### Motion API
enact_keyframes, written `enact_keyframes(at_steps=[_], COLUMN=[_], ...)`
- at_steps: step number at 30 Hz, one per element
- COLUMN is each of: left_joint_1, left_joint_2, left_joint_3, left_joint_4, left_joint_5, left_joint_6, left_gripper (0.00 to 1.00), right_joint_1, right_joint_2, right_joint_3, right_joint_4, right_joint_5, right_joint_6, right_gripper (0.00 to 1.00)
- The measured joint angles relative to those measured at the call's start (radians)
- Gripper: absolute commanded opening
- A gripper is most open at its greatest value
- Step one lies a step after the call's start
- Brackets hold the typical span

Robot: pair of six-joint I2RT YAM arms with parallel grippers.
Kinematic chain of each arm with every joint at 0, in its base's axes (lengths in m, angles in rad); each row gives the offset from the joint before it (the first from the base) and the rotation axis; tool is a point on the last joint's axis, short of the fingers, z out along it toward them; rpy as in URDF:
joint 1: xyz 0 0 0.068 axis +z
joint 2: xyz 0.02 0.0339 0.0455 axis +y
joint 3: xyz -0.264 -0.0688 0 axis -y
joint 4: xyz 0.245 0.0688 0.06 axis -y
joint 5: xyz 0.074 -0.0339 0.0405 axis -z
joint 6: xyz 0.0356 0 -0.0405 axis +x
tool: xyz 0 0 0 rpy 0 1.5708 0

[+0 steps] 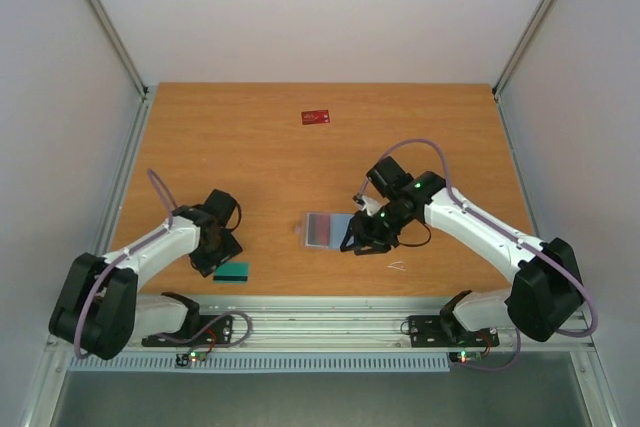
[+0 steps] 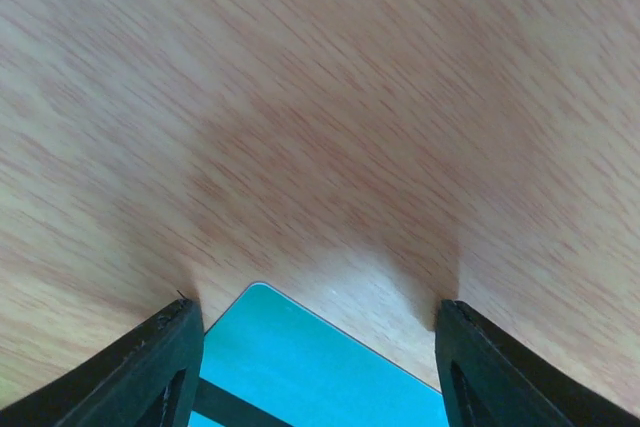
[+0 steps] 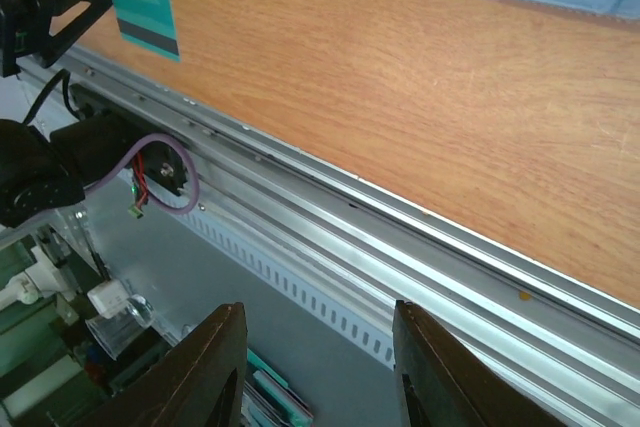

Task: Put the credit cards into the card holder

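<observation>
The left claw (image 2: 318,304), spread wide, straddles the teal card (image 2: 310,377) at the lower left of the overhead frame, near the desk's (image 1: 250,147) front edge. The card lies just below the claw there, its long axis running left to right. The card holder (image 1: 325,229) sits mid-frame, up and right of it, with the right claw (image 1: 358,237), parted and empty, just beside its right edge. A red card (image 1: 316,117) lies well apart, upper centre.
</observation>
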Motion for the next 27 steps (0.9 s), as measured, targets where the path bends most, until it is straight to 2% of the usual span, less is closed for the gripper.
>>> enact_keyframes(at_steps=[7, 18, 27], left_joint_1=[-0.138, -0.401, -0.518], left_joint_2=[0.074, 0.271, 0.392], left_joint_3=[0.045, 0.197, 0.326], left_joint_4=[-0.009, 0.002, -0.005], left_joint_5=[0.0, 0.066, 0.121], left_joint_6=[-0.044, -0.119, -0.153], left_gripper=[0.64, 0.64, 0.63], right_joint_1=[0.0, 0.0, 0.0], right_joint_2=[-0.035, -0.107, -0.121], right_joint_3=[-0.069, -0.172, -0.201], right_joint_4=[0.045, 0.094, 0.111], right_joint_5=[0.002, 0.015, 0.021], right_joint_6=[0.035, 0.083, 0.093], right_gripper=[0.42, 0.42, 0.42])
